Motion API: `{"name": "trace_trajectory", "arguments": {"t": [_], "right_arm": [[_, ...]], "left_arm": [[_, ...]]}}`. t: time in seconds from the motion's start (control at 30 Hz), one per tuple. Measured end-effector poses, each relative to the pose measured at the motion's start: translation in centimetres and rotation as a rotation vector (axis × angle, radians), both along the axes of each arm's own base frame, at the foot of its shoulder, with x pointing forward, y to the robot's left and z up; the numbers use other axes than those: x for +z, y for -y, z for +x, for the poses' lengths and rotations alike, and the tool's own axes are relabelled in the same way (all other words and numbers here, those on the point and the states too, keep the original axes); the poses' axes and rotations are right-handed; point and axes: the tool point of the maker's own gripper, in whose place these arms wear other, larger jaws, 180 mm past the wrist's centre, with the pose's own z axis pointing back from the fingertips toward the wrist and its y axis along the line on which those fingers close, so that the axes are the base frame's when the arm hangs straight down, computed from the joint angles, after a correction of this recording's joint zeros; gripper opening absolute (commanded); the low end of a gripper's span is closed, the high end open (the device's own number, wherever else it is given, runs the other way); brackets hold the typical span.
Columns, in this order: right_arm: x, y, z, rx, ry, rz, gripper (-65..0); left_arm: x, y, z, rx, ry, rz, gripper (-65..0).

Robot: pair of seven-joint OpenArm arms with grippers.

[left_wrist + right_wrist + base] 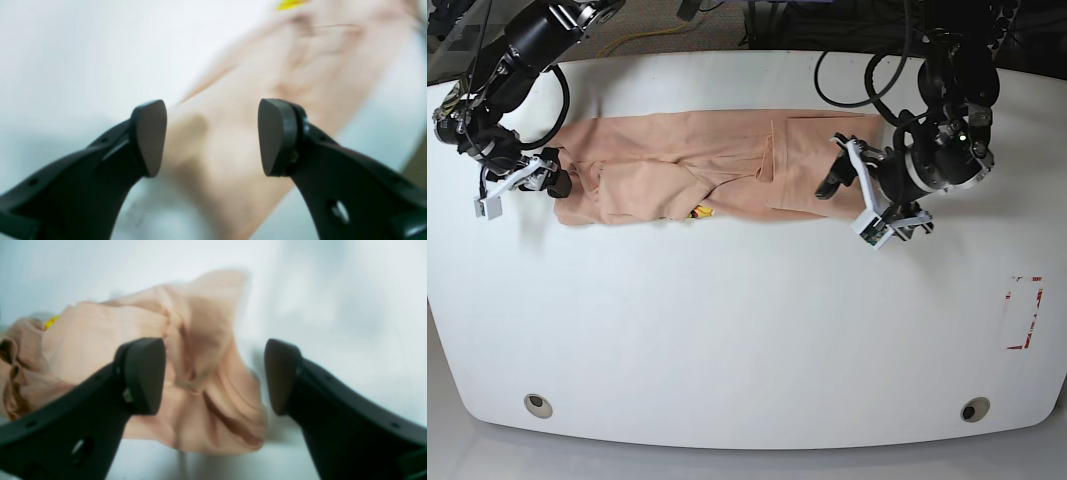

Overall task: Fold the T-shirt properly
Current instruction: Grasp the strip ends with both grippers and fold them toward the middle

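A: Peach T-shirt point(697, 170): lies as a long band across the far side of the white table point(747, 330), sides apparently folded in.

B: Remaining?

A: Crosswise folds, by my judgement. Left claw point(212, 136) and right claw point(215, 375) spread, holding nothing.

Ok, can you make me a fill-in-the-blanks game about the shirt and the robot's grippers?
1. The T-shirt lying on the white table is peach, and its little tag is ____.
2. The left gripper has its jaws ____, with nothing between them.
3. The right gripper hangs over the shirt's bunched end, holding ____.
4. In the base view, the shirt lies as a long ____ across the table.

Missing words: yellow; open; nothing; strip
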Motion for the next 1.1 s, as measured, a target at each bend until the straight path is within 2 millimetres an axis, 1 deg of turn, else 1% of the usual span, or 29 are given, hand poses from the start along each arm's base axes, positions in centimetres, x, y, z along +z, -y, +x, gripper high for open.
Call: {"name": "trace_trajectory", "arguments": {"t": [0.03,0.1,0.13,0.23,0.3,0.37,0.43,0.53,0.67,0.7,0.73,0.77,0.87,0.93,0.97,1.0,1.03,1.1], "right_arm": [[-0.9,0.3,-0.4,-0.009,-0.023,0.034,-17.6],[-2.2,0.2,-1.1,-0.022,-0.052,0.106,-13.3],[-2.5,0.0,-1.0,-0.037,-0.034,0.154,-10.1],[-2.4,-0.5,-0.4,-0.048,0.009,0.234,-4.6],[-2.3,-0.8,-0.2,-0.045,0.016,0.242,-3.6],[-2.3,-1.7,0.2,-0.028,0.025,0.254,-3.6],[-2.4,-2.8,0.6,-0.001,0.031,0.268,-3.6],[-2.6,-5.1,1.3,0.046,0.037,0.295,-3.8],[-2.6,-7.7,1.9,0.091,0.048,0.317,-4.3],[-2.6,-8.0,1.9,0.098,0.052,0.307,-6.3],[-2.6,-8.3,1.8,0.112,0.051,0.285,-10.0],[-2.6,-8.6,1.7,0.128,0.048,0.266,-15.2],[-2.8,-9.1,1.2,0.171,0.027,0.197,-35.0],[-3.0,-9.2,0.8,0.191,0.000,0.161,-51.8],[-3.2,-9.1,0.7,0.195,-0.013,0.140,-58.8],[-3.1,-9.1,0.6,0.203,-0.016,0.125,-63.3],[-3.0,-9.1,0.7,0.211,-0.016,0.111,-65.0],[-2.6,-8.8,0.9,0.225,-0.014,0.062,-65.0]], "left_arm": [[-0.5,-0.9,-0.4,0.017,-0.016,0.018,-25.8],[-1.3,-1.5,-1.3,0.023,-0.043,0.029,-25.8],[-1.6,-1.7,-1.6,0.026,-0.057,0.028,-25.8],[-2.1,-2.1,-2.4,0.029,-0.077,0.032,-25.8],[-2.5,-2.2,-2.8,0.033,-0.090,0.040,-25.8],[-3.1,-2.3,-3.1,0.035,-0.109,0.037,-25.8],[-3.9,-2.4,-3.3,0.041,-0.138,0.029,-26.0],[-5.8,-3.0,-3.5,0.067,-0.193,0.023,-26.0],[-6.5,-2.6,-3.2,0.079,-0.179,-0.029,-26.0],[-6.5,-2.3,-3.2,0.076,-0.178,-0.041,-26.0],[-6.6,-2.1,-3.2,0.072,-0.183,-0.046,-26.0],[-6.8,-2.0,-3.2,0.069,-0.190,-0.047,-26.0],[-7.5,-2.3,-3.4,0.078,-0.212,-0.047,-26.0],[-7.9,-2.4,-3.5,0.083,-0.226,-0.048,-26.0],[-8.1,-2.4,-3.5,0.087,-0.231,-0.050,-26.0],[-8.1,-2.3,-3.3,0.089,-0.230,-0.056,-26.0],[-8.1,-2.1,-3.0,0.091,-0.228,-0.065,-26.0],[-8.3,-1.7,-2.7,0.101,-0.233,-0.082,-26.0]]}}
